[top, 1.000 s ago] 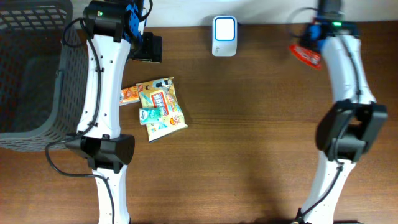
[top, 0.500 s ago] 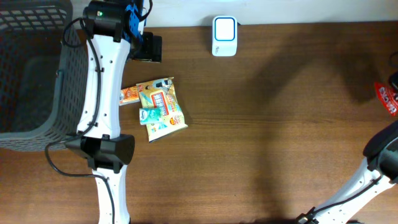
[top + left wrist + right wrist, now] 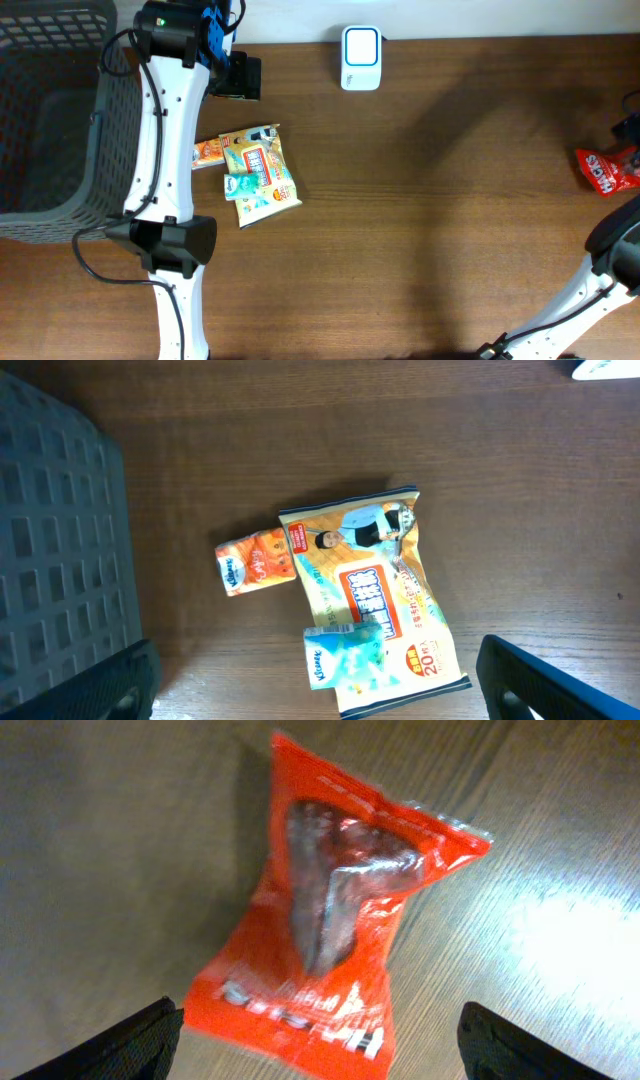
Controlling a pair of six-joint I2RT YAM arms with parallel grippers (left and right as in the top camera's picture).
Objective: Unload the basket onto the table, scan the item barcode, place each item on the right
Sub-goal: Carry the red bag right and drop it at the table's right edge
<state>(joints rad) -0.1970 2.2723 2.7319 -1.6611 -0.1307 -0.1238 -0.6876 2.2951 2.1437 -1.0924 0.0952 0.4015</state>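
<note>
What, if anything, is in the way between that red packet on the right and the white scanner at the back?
Nothing visible. Only bare wooden table lies between the red packet and the white scanner. The pile of other packets sits left of the scanner, off that path.

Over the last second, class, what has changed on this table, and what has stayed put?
The right arm swung from the back of the table out to its right edge, carrying the red snack packet. The right gripper then opened and let it go; it now lies on the table. The left gripper, the pile of packets, the scanner and the basket have not moved.
</note>
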